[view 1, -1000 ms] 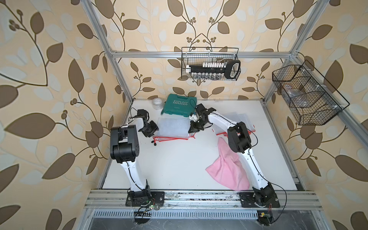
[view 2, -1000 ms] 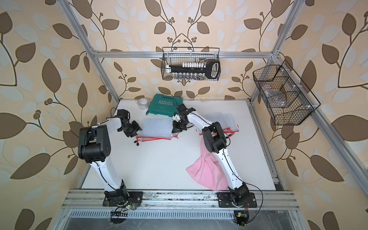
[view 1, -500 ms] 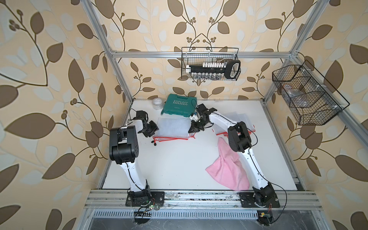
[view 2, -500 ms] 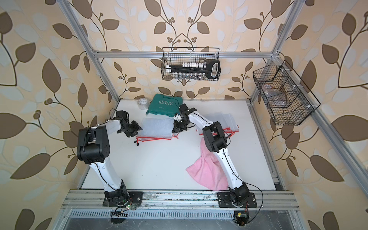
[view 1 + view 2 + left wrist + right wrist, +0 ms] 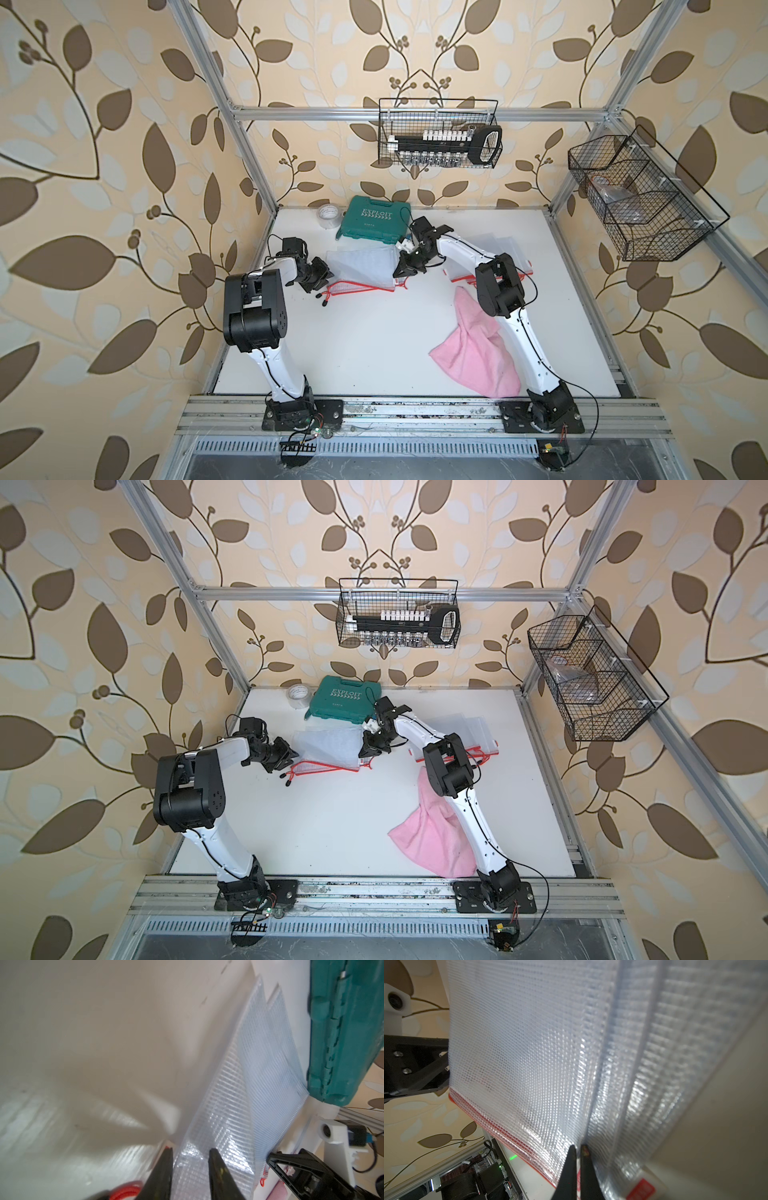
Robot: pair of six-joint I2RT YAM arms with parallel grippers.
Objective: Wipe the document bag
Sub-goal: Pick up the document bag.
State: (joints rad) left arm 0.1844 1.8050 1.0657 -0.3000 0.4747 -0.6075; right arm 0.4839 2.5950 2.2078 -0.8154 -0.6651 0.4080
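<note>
Left gripper (image 5: 190, 1149) fingers (image 5: 164, 1167) narrower around document bag (image 5: 239, 1105) edge.

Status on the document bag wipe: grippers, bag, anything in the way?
Right gripper shut on document bag edge. Left gripper open, straddling opposite edge. Pink cloth lies unheld. Green case at bag's far edge.

Top views: bright, even light, sharp all over; wide-angle, walls (image 5: 104, 208) splay outward at the edges. Soft faint shadows on table (image 5: 374, 332). Left wrist: motion-smeared, dark wedge shadows on table, glare on bag (image 5: 226, 1147). Right wrist: mesh crisp mid-frame, soft up close, glints along folds.
</note>
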